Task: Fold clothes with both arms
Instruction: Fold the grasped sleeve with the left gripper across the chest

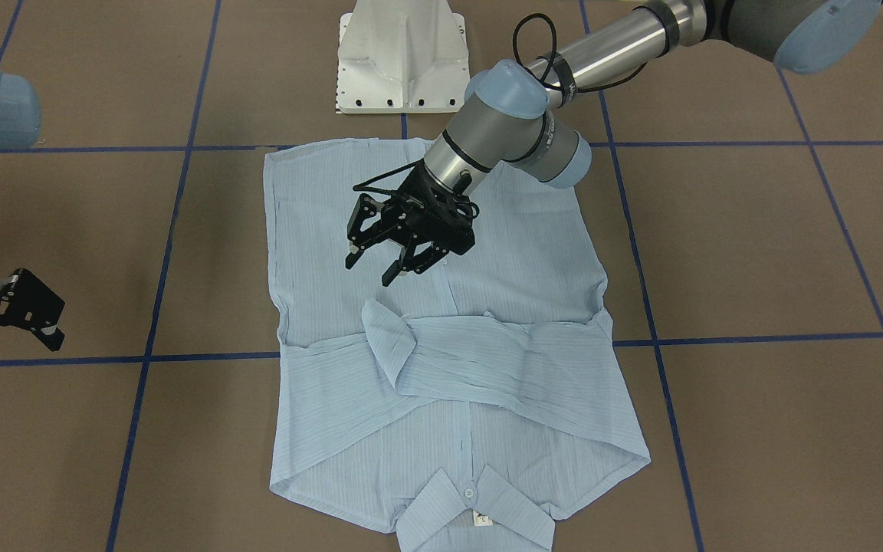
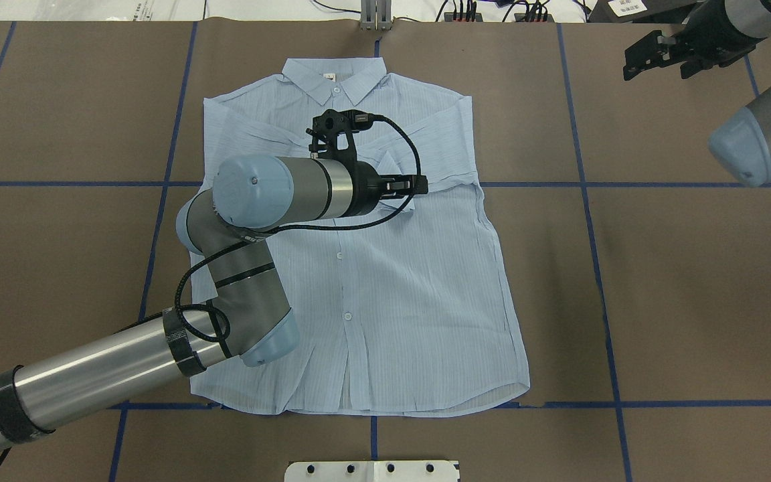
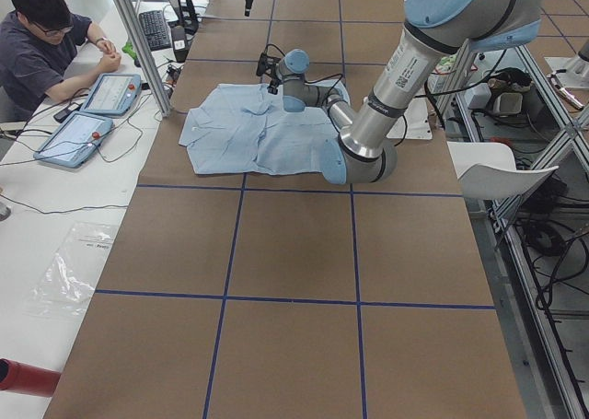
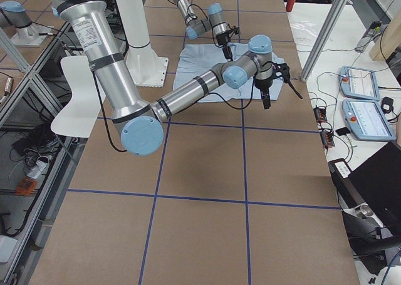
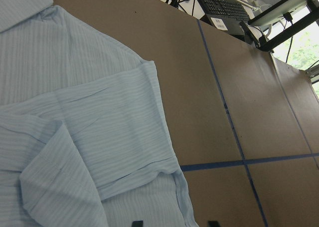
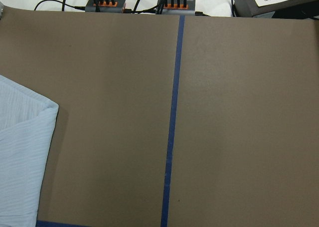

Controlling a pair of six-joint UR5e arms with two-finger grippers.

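Black two-finger left gripper [image 1: 371,270] hangs over the middle of the shirt's front with its jaws spread wide and nothing between them; in the left wrist view its two fingertips [image 5: 137,222] show apart at the bottom edge, above the cloth. The light blue, finely ribbed long-sleeved button-front shirt [image 1: 518,261] lies flat and front-up in the middle of the brown paper-covered table [image 1: 756,253], its straight hem towards the white pedestal base [image 1: 402,57] and its collar [image 1: 441,510] at the far side from the robot. The front is buttoned, a row of small white buttons [image 2: 347,315] running down its centre, and a small white neck label [image 1: 482,520] shows inside the open collar. Both sleeves are folded in across the chest, one over the other, so that a turned-up cuff [image 1: 388,341] rests near the placket, just beyond the left gripper's fingertips. The cloth has light creases around the folded sleeves and lies smoother over the lower body; its edges sit a little askew to the blue tape lines [image 1: 756,337] that cross the table. The black right gripper [image 1: 8,341] is held well off to the shirt's side above bare table, its jaws wide apart and empty, and its wrist camera catches only a corner of the shirt at the picture's left edge.
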